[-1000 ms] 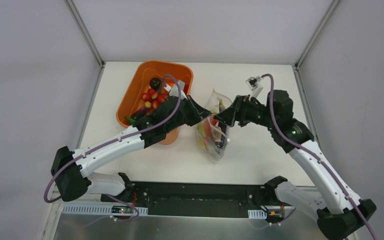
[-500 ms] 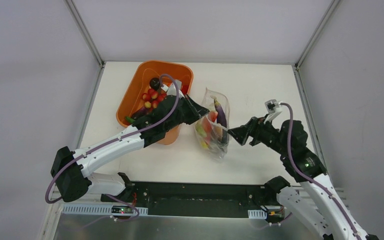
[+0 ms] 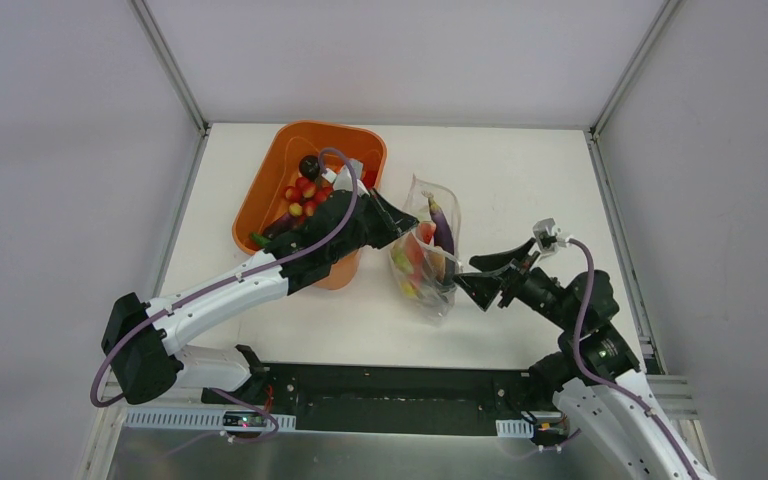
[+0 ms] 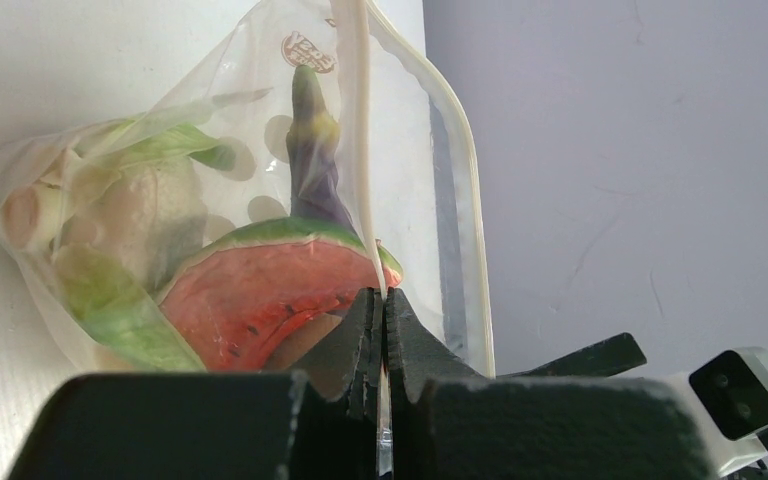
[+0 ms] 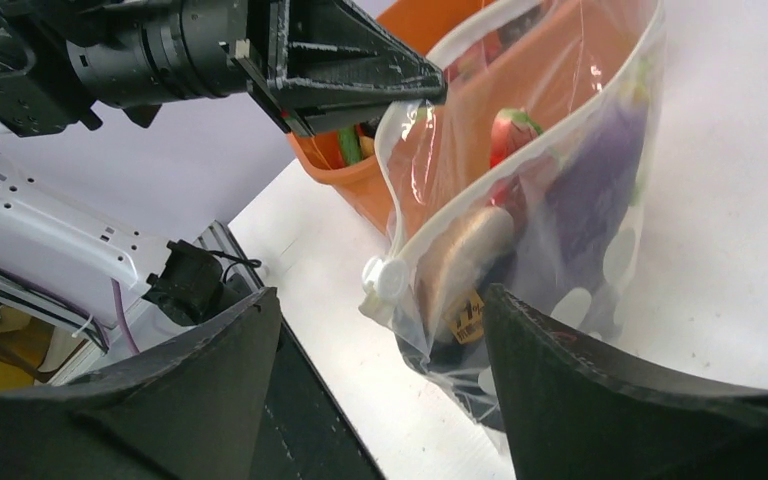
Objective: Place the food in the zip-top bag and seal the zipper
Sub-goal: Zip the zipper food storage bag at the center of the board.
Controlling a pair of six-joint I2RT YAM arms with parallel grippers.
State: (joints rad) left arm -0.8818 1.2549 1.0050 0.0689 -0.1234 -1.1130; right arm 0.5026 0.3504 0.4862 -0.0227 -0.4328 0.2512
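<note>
The left hand (image 3: pixel 412 217) pinches the zipper (image 4: pixel 361 120) of the zip-top bag (image 3: pixel 422 278), food (image 4: pixel 260 290) inside. The right hand (image 3: pixel 465 273) hangs spread just beside it. A slipping pinch could spill the food.

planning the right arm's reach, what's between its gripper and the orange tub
The zip-top bag, held by the shut left gripper, sits between the orange tub and the right gripper, in the top view.

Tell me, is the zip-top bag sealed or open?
Open: the bag has its zipper strips apart, the left gripper pinching one.
</note>
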